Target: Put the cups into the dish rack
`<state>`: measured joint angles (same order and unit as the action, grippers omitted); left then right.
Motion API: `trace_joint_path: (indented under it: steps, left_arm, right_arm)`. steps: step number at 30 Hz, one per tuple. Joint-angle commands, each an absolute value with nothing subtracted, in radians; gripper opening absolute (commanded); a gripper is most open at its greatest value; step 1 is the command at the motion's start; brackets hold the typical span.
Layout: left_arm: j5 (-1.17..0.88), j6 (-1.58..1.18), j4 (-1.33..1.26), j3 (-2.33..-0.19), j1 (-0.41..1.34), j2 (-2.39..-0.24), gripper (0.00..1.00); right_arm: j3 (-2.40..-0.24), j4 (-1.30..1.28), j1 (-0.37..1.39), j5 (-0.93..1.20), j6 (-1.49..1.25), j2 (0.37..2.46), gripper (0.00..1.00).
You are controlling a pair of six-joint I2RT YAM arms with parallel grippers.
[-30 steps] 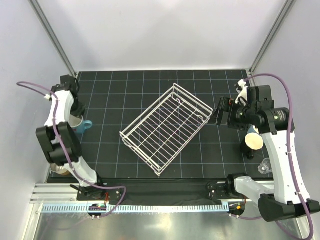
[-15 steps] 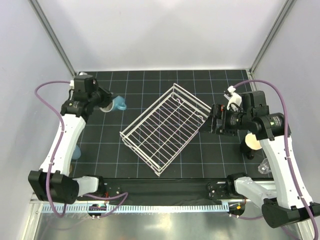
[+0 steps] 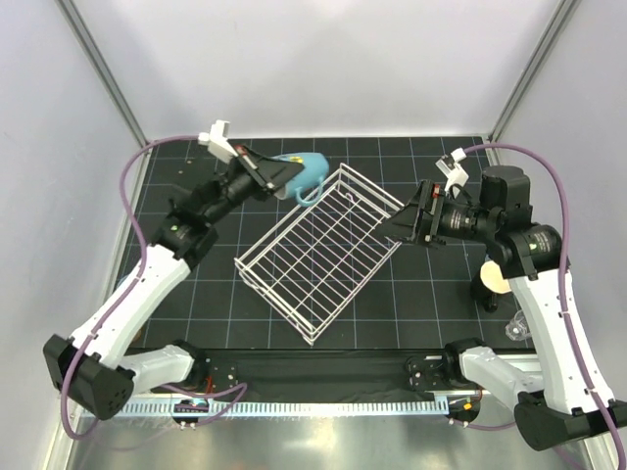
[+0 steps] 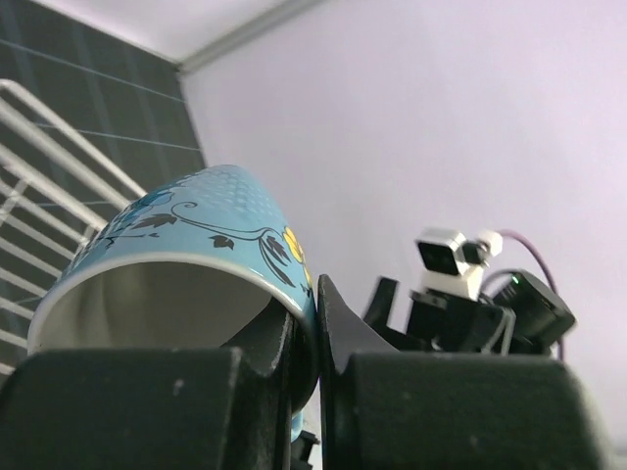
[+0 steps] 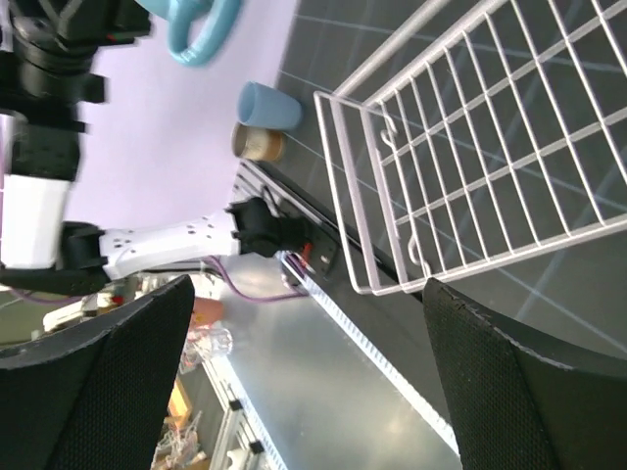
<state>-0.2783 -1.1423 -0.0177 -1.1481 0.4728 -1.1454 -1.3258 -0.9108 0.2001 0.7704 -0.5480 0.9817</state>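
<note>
Left gripper (image 3: 278, 177) pinches the blue handled mug (image 3: 306, 168) by its rim, the mug's axis roughly level, base pointing away. The dish rack (image 3: 290, 213) lies just below, its far corner nearest. Right gripper (image 3: 409, 223) hovers beside the rack, jaws wide and empty.

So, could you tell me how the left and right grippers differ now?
The left gripper is shut on the rim of the blue mug; the right gripper is open and empty. The left is by the far corner of the dish rack; the right by its right corner. Both point towards the rack.
</note>
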Motion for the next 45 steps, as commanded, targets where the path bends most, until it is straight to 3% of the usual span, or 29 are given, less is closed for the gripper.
trace_joint_path:
  steps: [1, 8, 15, 31, 40, 43, 45]
  left_arm:
    - [-0.285, -1.157, -0.351, -1.193, 0.563, -1.192, 0.00]
    - [-0.345, -1.110, -0.423, -1.321, 0.672, -1.308, 0.00]
    - [-0.383, -1.187, -0.514, -1.356, 0.701, -1.374, 0.01]
    - [-0.396, -1.190, -0.584, -1.373, 0.818, -1.413, 0.00]
    - [-0.371, -1.193, -0.614, -1.335, 0.844, -1.393, 0.00]
    - [-0.362, -1.200, -0.615, -1.305, 0.845, -1.374, 0.00]
    - [-0.360, -1.203, -0.614, -1.290, 0.847, -1.367, 0.00]
  right_arm:
    - [-1.247, -0.645, 0.204, 0.860, -0.713, 0.966, 0.96]
    - [-1.120, -0.232, 0.204, 0.893, -0.998, 0.925, 0.92]
    - [-1.118, -0.215, 0.203, 0.888, -1.012, 0.936, 0.83]
    - [-1.088, -0.066, 0.219, 0.904, -1.127, 0.950, 0.73]
    - [-1.035, -0.029, 0.222, 0.877, -1.174, 0.920, 0.40]
    - [-1.031, -0.040, 0.222, 0.870, -1.172, 0.917, 0.22]
    - [-1.032, -0.041, 0.221, 0.865, -1.167, 0.917, 0.05]
